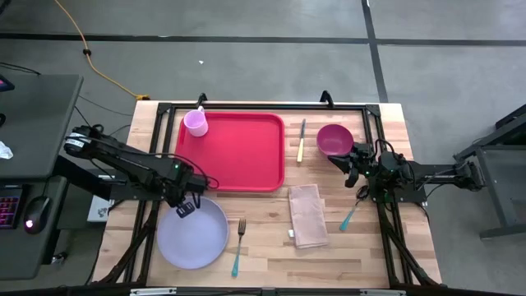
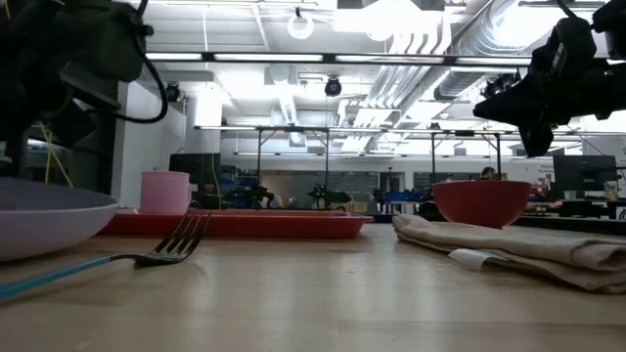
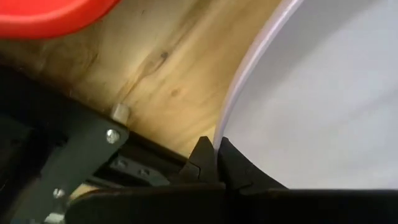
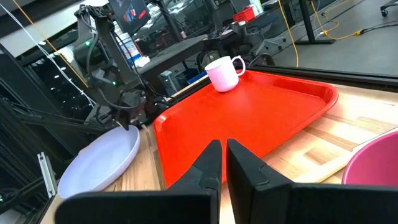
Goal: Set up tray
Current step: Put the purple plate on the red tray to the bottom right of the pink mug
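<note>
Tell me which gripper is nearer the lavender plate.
Left. The left gripper is shut on the lavender plate at its rim, on the edge facing the tray. The right gripper is shut and empty, far across the table beside the magenta bowl.

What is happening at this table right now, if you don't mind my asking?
The left pincer is shut on the rim of the round lavender plate, which it holds above the wooden table beside the large flat red plastic tray. The tray carries only a pink mug. The right pincer hangs shut and empty near the magenta bowl.
</note>
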Controlling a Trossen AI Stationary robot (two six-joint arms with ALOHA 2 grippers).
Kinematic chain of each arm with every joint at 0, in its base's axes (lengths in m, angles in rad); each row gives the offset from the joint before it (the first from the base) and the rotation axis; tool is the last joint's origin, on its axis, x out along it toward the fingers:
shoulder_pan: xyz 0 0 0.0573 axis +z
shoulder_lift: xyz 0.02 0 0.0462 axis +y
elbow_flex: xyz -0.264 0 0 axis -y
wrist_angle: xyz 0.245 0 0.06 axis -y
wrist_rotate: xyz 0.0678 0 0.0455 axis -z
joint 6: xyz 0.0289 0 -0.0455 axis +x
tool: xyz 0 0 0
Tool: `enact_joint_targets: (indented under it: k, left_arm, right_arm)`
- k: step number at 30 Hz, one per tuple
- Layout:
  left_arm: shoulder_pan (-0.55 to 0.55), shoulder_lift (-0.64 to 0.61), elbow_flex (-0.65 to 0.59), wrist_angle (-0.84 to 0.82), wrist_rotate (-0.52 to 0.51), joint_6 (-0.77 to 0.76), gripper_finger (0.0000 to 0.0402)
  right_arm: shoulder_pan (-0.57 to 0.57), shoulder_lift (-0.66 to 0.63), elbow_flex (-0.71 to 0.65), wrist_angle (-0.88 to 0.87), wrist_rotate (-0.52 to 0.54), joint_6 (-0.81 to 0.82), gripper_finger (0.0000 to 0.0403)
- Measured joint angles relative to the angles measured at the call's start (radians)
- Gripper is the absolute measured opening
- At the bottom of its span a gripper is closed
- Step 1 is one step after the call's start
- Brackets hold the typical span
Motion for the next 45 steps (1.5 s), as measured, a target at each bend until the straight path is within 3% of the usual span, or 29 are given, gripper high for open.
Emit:
enact_joint_targets:
  k: [18,26,36,45]
  left_arm:
    - [0.000,0.000,0.252,-0.256,-0.009,0.003,0.0011]
    - [0.000,0.000,0.378,-0.276,-0.027,-0.007,0.0011]
    - [0.000,-0.001,0.527,-0.272,-0.111,-0.167,0.0011]
    - [0.000,-0.001,0.562,-0.237,-0.180,-0.324,0.0011]
  right_arm:
    - [0.000,0.000,0.000,0.000,0.000,-0.008,0.0000]
    - [0.000,0.000,0.000,0.000,0.001,-0.008,0.0000]
    - [0.000,0.000,0.000,0.000,0.011,-0.008,0.0000]
    - [0.000,0.000,0.000,0.000,0.011,-0.008,0.0000]
